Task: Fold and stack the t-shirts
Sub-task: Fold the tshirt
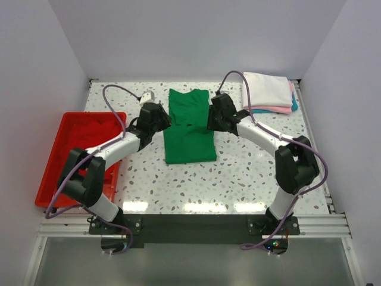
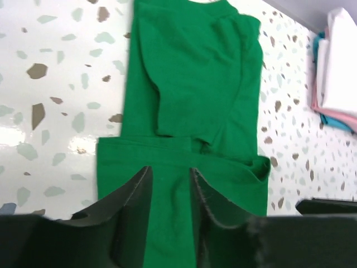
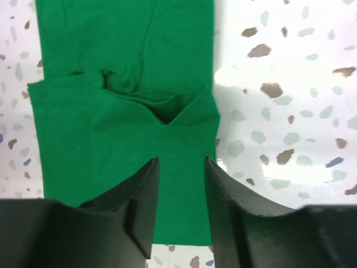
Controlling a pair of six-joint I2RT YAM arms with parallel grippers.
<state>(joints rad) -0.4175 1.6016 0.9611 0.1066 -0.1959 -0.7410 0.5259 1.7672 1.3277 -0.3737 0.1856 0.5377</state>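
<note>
A bright green t-shirt [image 1: 189,126] lies in the middle of the table, its sleeves folded in and its lower part folded up over the body. My left gripper [image 1: 168,119] hovers at its left edge and my right gripper [image 1: 209,122] at its right edge. Both are open. In the left wrist view the gripper [image 2: 170,170] stands over the green cloth [image 2: 189,95] with flat cloth showing between the fingers. The right wrist view shows that gripper [image 3: 181,160] spread over the shirt's edge [image 3: 122,111], holding nothing. Folded white [image 1: 268,89], pink [image 1: 271,109] and light blue [image 1: 293,106] t-shirts are stacked at the back right.
A red plastic tray [image 1: 53,173] sits at the table's left side, beside the left arm. The folded stack [image 2: 340,61] shows at the right edge of the left wrist view. Speckled table [image 1: 238,173] surrounds the green shirt.
</note>
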